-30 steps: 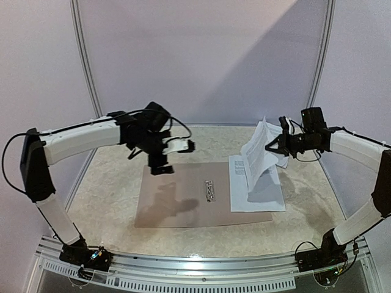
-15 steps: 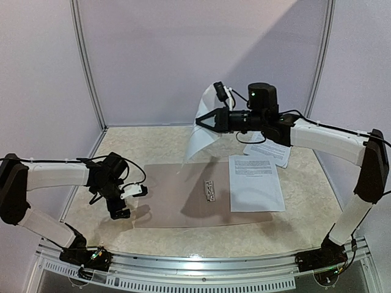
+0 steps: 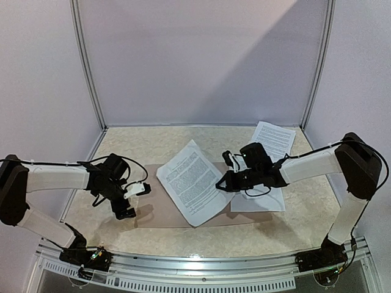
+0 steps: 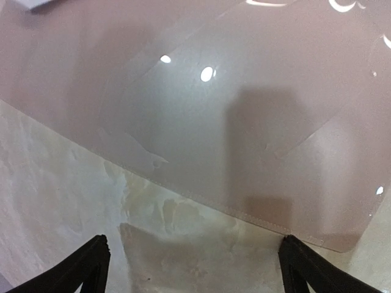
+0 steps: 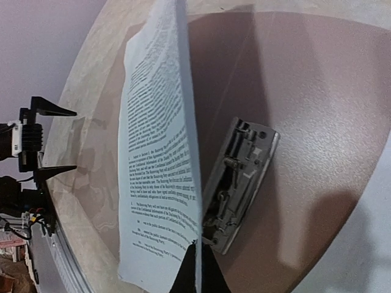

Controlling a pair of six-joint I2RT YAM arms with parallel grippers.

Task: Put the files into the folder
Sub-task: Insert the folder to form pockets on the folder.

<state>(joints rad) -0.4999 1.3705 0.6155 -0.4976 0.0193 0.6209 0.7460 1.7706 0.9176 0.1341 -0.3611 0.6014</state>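
Observation:
The tan folder (image 3: 151,209) lies open and flat on the table, with a metal clip (image 5: 241,183) at its middle. My right gripper (image 3: 225,183) is shut on the edge of one printed sheet (image 3: 190,181), which lies tilted across the folder; in the right wrist view the sheet (image 5: 156,140) stands edge-on just left of the clip. My left gripper (image 3: 133,201) is open and empty, low at the folder's left edge. Its wrist view shows the glossy plastic inside (image 4: 244,122) just beyond the fingers (image 4: 91,262).
A second printed sheet (image 3: 266,199) lies flat at the folder's right end. A third sheet (image 3: 275,139) lies at the back right of the marbled table (image 3: 140,143). Side walls and metal posts close in the table.
My right arm has swung down and left from high up, bringing the sheet onto the folder. My left arm dropped to the folder's left edge a second ago and has stayed there.

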